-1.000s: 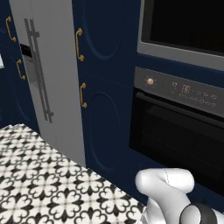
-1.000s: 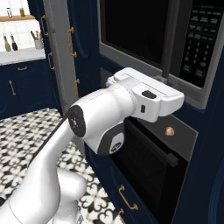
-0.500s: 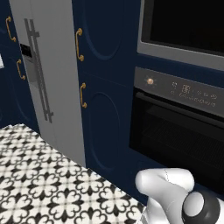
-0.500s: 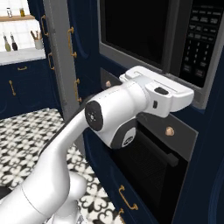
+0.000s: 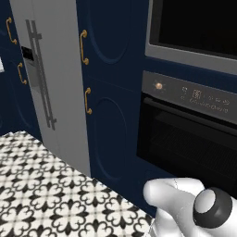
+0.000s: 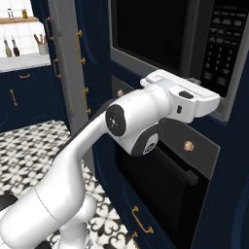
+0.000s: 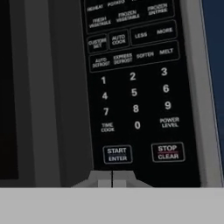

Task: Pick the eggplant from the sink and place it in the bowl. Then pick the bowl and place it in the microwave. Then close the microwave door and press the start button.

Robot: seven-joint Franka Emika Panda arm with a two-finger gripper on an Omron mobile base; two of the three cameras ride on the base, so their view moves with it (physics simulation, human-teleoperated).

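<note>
Pressing start is the step: gripper [image 7: 112, 180], shut & empty, sits just below START button [image 7: 117, 154] on microwave [image 6: 204, 58]; door [image 6: 148, 34] looks closed. Next: nudge up, push.

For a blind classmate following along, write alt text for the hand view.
The shut gripper sits just below the START/ENTER button on the microwave keypad. STOP/CLEAR lies to its right, number keys above.
</note>
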